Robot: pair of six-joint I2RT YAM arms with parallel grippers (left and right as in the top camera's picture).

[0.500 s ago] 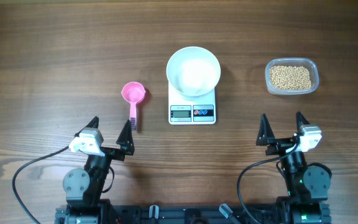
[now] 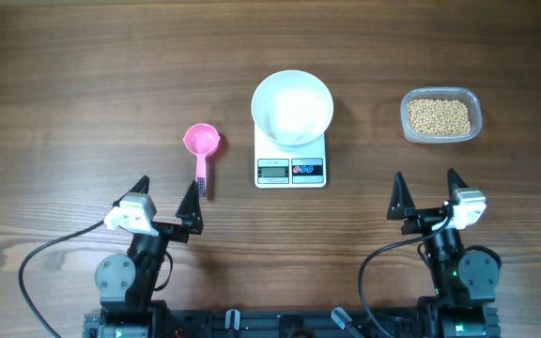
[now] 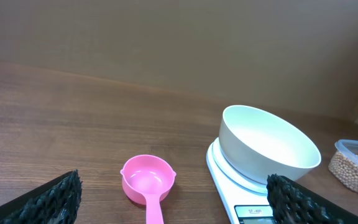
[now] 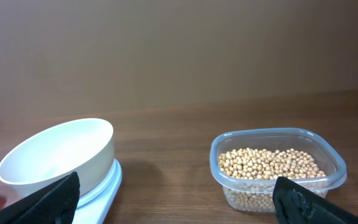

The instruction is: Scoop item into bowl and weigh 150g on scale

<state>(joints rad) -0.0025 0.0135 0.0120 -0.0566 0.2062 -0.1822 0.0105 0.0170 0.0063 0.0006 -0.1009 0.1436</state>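
Beans (image 2: 440,116) sit in tub (image 2: 478,117); left gripper (image 2: 168,184) and right gripper (image 2: 425,176) spread wide, empty.

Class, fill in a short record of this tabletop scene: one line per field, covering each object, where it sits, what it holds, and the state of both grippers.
bowl: white, empty, sitting on the scale
beans: all in the clear tub, right of the scale
scoop: pink, empty, lying on the table left of the scale
left gripper: open, holding nothing
right gripper: open, holding nothing
progress: no scooping done yet
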